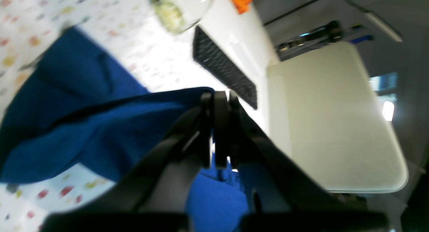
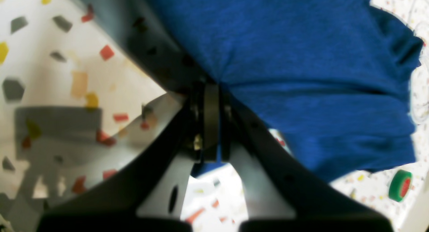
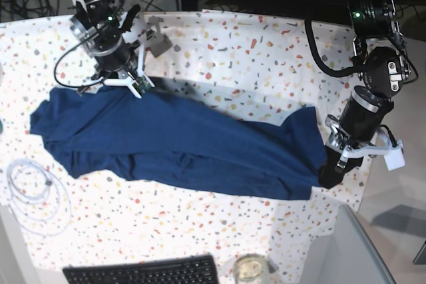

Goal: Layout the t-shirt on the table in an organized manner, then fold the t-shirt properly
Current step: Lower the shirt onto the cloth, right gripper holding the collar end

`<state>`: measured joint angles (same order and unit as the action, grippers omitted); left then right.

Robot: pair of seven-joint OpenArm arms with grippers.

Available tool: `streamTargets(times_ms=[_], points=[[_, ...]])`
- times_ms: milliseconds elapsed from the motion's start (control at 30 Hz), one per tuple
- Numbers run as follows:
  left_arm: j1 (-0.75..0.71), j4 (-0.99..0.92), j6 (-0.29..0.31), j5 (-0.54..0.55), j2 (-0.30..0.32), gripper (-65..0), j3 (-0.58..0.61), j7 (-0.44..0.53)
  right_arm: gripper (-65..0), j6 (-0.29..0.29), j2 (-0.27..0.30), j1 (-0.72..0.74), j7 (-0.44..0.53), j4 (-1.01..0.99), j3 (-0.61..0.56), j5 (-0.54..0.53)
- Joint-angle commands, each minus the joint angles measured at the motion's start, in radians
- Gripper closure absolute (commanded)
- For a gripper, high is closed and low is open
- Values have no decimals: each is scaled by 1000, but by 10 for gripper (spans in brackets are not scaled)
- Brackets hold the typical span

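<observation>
The t-shirt lay stretched across the tabletop from 9 to 3 o'clock, soft and limp; both grippers' jaws pinched its hems, right gripper, left gripper.

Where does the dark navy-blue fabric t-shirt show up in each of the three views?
Left wrist: the dark navy-blue fabric t-shirt fills the left half, its edge pinched in the left gripper.
Right wrist: upper centre and right, gathered in the right gripper.
Base: stretched across the middle.
Shared landmark: the white speckled table, also seen at and.
</observation>
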<state>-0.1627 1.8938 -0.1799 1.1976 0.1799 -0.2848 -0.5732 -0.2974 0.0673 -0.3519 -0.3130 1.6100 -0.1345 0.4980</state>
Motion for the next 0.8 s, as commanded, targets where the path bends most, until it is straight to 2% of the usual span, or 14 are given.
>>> streamTargets(times_ms=[0,167,333,500,767], points=[[16,-1,20,9,8,0,-6,17,0,-18,1,-9,21,45,20,-5],[68,-101,20,9,7,0,3,17,0,-96,1,11,13,65,66,-5],[142,-264,20,9,5,0,5,17,0,-162,1,93,-87,63,77,-9],[228,-431,20,9,7,0,62,18,0,-245,1,192,-157,-1,78,-3],[348,-646,20,9,-3,0,97,23,0,-260,-1,241,-188,-61,78,-3]])
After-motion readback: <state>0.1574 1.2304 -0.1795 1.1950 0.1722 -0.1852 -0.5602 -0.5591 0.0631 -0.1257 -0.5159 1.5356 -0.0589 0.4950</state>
